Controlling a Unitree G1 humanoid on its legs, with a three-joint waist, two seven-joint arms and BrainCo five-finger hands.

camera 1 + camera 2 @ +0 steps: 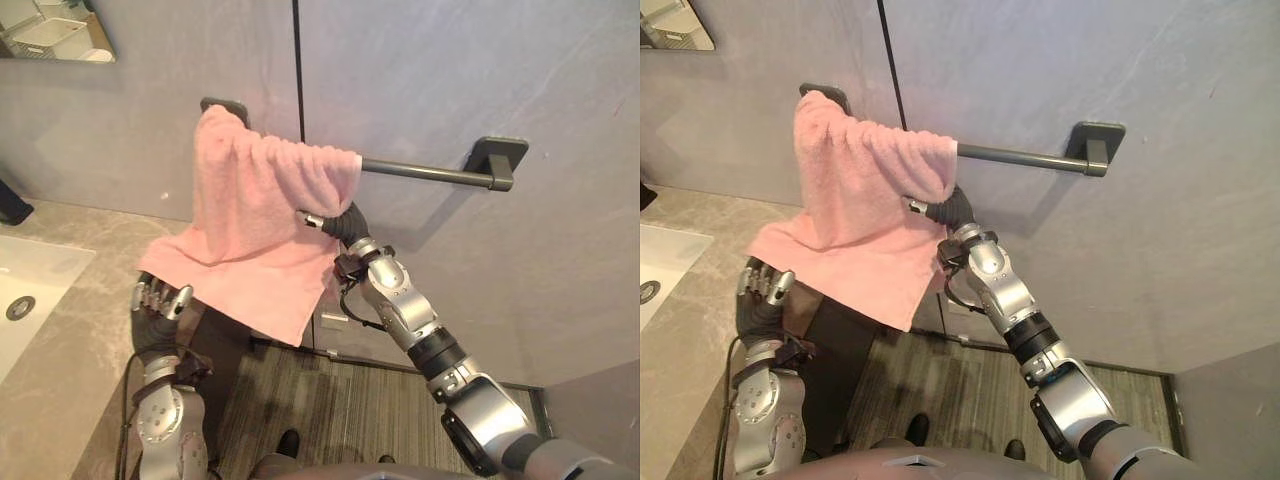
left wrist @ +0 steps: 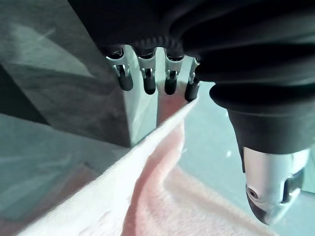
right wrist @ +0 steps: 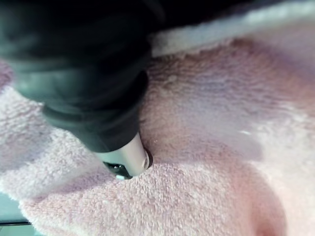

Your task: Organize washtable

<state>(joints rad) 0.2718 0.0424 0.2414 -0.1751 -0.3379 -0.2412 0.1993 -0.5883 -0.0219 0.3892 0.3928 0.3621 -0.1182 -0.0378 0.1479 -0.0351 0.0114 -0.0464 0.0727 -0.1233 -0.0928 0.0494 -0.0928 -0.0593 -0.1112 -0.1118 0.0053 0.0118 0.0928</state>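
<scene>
A pink towel [image 1: 250, 200] hangs over the left end of a dark wall bar [image 1: 430, 173], and its lower part spreads out flat towards the counter. My right hand [image 1: 340, 225] reaches up from the lower right and is pushed into the towel's fold just under the bar. In the right wrist view its thumb [image 3: 125, 160] presses into the pink cloth [image 3: 211, 123]. My left hand [image 1: 158, 305] sits under the towel's lower left corner, open, with its fingertips [image 2: 147, 83] at the towel's edge [image 2: 162, 206].
A white basin [image 1: 30, 270] with a round drain [image 1: 20, 307] is set in the marbled counter [image 1: 70, 380] at the left. A mirror [image 1: 55, 30] hangs at the top left. A striped floor [image 1: 340, 400] lies below the bar, which is bare to the right.
</scene>
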